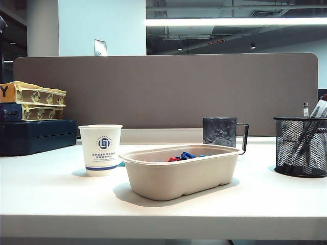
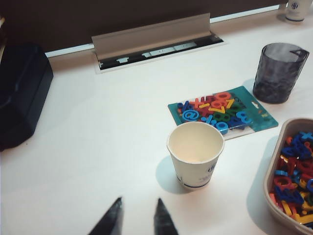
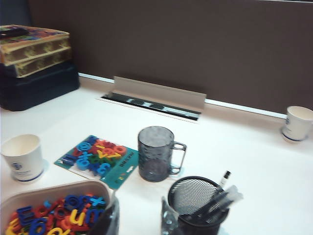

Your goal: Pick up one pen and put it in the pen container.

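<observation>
I see my left pincer [image 2: 138,218] parted and empty above bare table [image 2: 98,147]. My right pincer [image 3: 139,215], apart, grips nothing beside the pen container [image 3: 195,203]. The pen [image 3: 215,193] leans inside, tip up, over the rim.

The left gripper [image 2: 138,218] shows in the left wrist view as 2 matte black, wedge-shaped fingers tapering to narrow points, with a gap between them. The right gripper [image 3: 139,218] shows in the right wrist view as 2 darker, glossier fingers, 1 black, the other greyish and partly translucent-looking.
</observation>
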You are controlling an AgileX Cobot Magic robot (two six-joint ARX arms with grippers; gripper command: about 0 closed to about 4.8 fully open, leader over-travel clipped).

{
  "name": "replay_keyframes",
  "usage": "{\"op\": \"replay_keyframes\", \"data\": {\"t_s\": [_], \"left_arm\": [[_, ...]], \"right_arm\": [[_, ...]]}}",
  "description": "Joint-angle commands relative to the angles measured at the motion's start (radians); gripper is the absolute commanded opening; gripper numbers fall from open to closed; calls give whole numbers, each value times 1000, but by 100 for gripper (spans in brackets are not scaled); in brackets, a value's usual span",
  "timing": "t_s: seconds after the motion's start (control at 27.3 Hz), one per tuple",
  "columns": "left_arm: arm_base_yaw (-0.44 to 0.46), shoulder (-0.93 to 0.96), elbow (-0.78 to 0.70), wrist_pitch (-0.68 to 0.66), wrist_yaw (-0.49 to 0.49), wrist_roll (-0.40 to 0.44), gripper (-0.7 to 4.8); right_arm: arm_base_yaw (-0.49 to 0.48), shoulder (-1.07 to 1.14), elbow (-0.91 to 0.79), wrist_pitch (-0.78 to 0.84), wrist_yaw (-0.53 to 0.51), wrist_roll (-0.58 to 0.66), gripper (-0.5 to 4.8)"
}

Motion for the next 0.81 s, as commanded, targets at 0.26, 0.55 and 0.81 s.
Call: {"op": "replay_keyframes", "data": {"t_s": [0.26,0.55,0.81], "left_arm": [[-1,-5,-10,81,-22,-3,48],[-1,-108,-93,115,-22,-8,48],[-1,-270,-155,101,-25,-29,48]], "right_arm": [[2,-1,-23,65,89,4,46],[2,-54,-72,95,169,-3,-1],[2,-147,-128,71,198,-3,-1]]}}
